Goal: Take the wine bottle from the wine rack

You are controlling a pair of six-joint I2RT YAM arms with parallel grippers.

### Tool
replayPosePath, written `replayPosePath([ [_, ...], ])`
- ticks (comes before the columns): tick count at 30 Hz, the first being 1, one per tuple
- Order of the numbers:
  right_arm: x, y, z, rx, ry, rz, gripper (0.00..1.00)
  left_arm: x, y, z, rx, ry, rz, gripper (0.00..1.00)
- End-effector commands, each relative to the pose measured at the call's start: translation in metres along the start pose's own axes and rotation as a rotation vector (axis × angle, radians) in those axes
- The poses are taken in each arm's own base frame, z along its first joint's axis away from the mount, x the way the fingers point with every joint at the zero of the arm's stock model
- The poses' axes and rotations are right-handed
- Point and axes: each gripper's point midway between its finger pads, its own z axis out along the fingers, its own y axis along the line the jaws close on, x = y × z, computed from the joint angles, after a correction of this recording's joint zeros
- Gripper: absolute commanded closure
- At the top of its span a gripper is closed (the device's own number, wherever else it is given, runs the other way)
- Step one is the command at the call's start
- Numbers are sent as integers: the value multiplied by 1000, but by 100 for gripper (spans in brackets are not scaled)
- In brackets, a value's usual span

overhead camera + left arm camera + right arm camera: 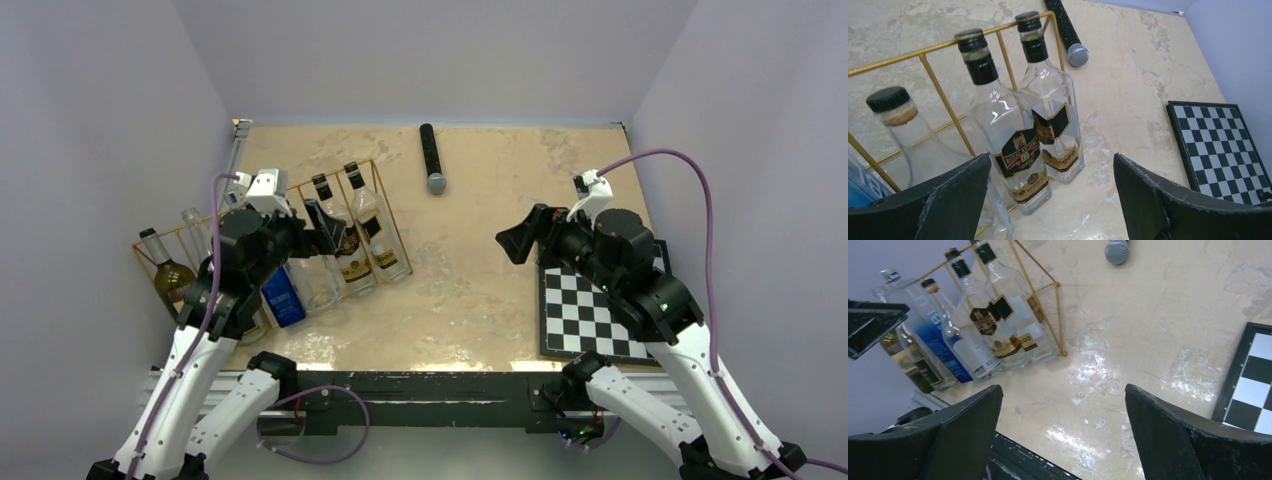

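The wine rack point(335, 171) is a gold wire frame on the table's left side, with several bottles standing in its bays. The dark green wine bottle point(167, 275) with a black cap stands at the rack's far left end; it also shows in the right wrist view point(908, 357). My left gripper point(328, 230) is open and empty, hovering over the rack's right part. In the left wrist view point(1052, 160) two whisky bottles point(1013, 140) stand just ahead of it inside the rack's wires point(943, 95). My right gripper point(517, 240) is open and empty above mid-table, apart from the rack point(1059, 320).
A blue-labelled bottle point(283, 295) and clear bottles point(903, 130) fill the rack's other bays. A black microphone point(431, 158) lies at the back centre. A black-and-white chessboard point(595, 310) lies at the right front under my right arm. Walls close in on both sides.
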Motion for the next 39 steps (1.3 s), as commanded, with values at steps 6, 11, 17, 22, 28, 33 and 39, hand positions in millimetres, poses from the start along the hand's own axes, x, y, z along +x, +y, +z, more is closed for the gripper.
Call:
replayPosePath([
  [6, -24, 54, -30, -325, -164, -45, 6, -89, -31, 26, -11, -49, -22, 14],
  [11, -16, 47, -32, -297, -131, -33, 6, -91, -21, 79, -102, 35, -41, 28],
  [17, -11, 51, -42, -345, -141, -59, 7, -78, -5, 133, -194, 87, -94, 42],
  [22, -7, 56, -48, -384, -136, -70, 8, -54, 4, 164, -229, 159, -123, 51],
  [28, -3, 53, -48, -376, -134, -73, 8, -35, 24, 176, -324, 200, -103, 49],
  [33, -2, 53, -47, -378, -126, -68, 8, -28, 25, 188, -315, 224, -92, 48],
  [39, -3, 52, -48, -368, -120, -74, 8, -20, 21, 196, -295, 240, -92, 54],
])
